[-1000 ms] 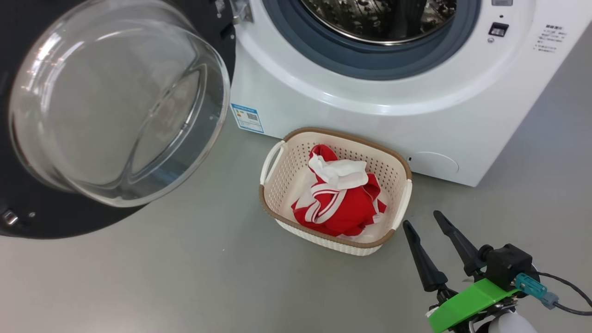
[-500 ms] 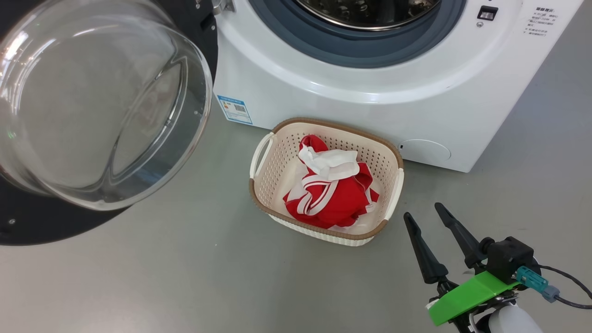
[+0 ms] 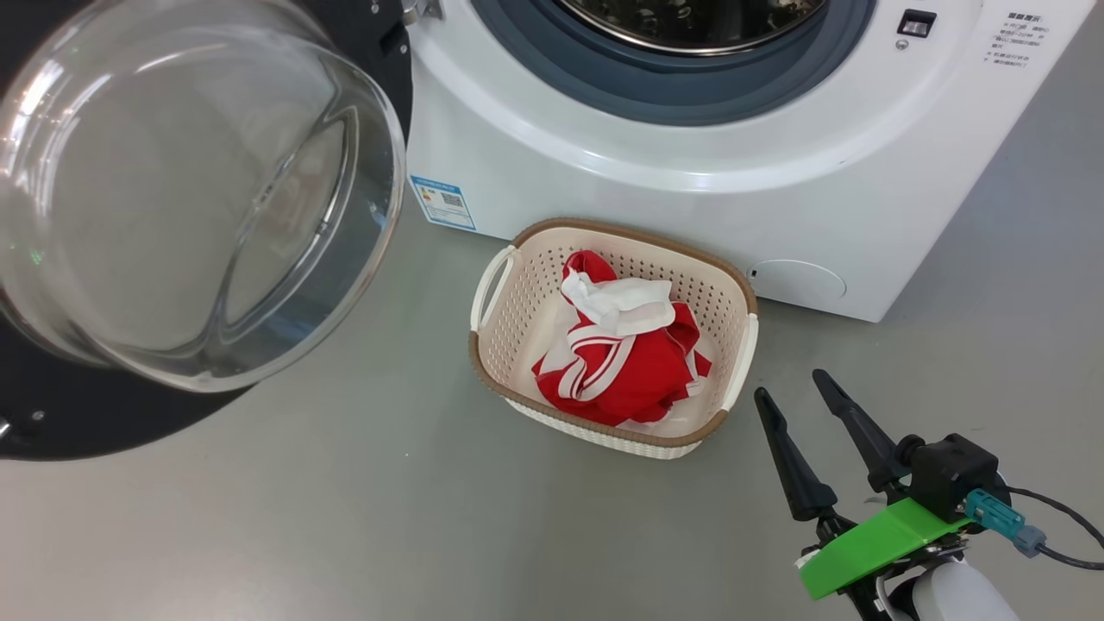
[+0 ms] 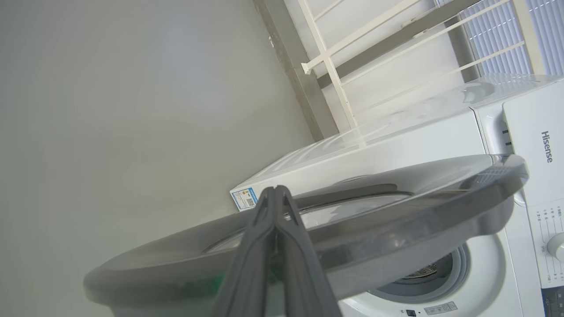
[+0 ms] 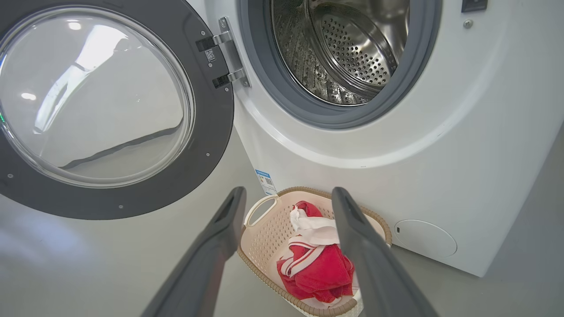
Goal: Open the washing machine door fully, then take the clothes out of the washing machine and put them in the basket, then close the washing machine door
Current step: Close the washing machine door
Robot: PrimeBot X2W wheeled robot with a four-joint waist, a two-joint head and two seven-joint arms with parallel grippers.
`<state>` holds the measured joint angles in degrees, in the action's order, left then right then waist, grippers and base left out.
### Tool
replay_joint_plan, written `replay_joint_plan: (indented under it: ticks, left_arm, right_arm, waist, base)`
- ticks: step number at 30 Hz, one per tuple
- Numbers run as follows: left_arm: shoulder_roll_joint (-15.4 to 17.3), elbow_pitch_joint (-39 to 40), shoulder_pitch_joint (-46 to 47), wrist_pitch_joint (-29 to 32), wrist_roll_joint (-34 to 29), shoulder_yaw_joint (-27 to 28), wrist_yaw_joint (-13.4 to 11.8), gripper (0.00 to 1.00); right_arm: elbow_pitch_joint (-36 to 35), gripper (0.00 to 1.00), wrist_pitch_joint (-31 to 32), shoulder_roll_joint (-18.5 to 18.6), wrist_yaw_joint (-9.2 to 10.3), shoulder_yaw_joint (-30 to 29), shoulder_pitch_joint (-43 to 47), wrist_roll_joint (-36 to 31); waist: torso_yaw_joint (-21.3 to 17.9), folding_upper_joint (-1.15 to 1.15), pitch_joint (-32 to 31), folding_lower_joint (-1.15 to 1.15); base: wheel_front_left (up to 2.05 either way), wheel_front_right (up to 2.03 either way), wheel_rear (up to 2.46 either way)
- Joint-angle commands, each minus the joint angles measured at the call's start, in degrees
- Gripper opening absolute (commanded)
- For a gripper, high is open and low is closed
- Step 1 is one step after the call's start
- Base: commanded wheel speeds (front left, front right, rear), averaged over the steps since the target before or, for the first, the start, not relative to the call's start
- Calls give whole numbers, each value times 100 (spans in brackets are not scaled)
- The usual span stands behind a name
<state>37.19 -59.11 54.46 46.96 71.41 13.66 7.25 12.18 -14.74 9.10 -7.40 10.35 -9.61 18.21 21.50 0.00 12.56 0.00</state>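
The washing machine door [image 3: 190, 198] stands swung open at the left, its glass bowl bulging toward me inside the black rim. The white washing machine [image 3: 690, 190] shows a bare steel drum [image 5: 352, 53] behind the grey gasket. On the floor before it sits the cream basket [image 3: 487, 297], with the red and white clothes [image 3: 634, 375] heaped inside. My right gripper [image 3: 788, 385] hovers open just right of the basket, nothing between its fingers. My left gripper [image 4: 275, 190] is shut, its tips lying along the door's outer rim [image 4: 396, 189]; I cannot tell if they touch.
Grey floor [image 3: 345, 517] stretches in front and to the left of the basket. The open door overhangs the floor at the left. A white rail frame [image 4: 335, 61] and window blinds stand beyond the machine. A thin cable [image 3: 1061, 517] trails from my right wrist.
The head camera shifted, so the whole picture slid up and left, then slightly back. Door, basket and clothes keep their places relative to each other. The right gripper stays open.
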Motion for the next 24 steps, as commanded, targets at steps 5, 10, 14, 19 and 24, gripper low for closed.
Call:
replay_joint_plan:
  ticks: [5,10,14,19,24]
  left_arm:
    - [224,619,-319,513,219,-53,24,0]
    - [191,1170,-614,978,442,-159,24,0]
    - [230,1612,-893,1263,622,-207,24,0]
    - [274,2233,-1250,1645,889,-281,24,0]
    - [282,2902,-1634,1950,1197,-317,24,0]
  right_arm:
    - [-124,100,-26,4,-9,106,-79,-13]
    - [-132,100,-26,21,-9,100,-57,-8]
    - [-144,100,-26,30,-9,82,-33,3]
    - [-155,100,-26,36,-9,73,26,20]
    - [-162,100,-26,33,-9,72,83,34]
  waist:
    - [28,0,-42,0]
    - [23,0,-110,0]
    - [13,0,-169,0]
    - [-17,0,-262,0]
    - [-50,0,-333,0]
  base:
    - [0,0,0]
    - [0,0,0]
    - [0,0,0]
    - [0,0,0]
    - [0,0,0]
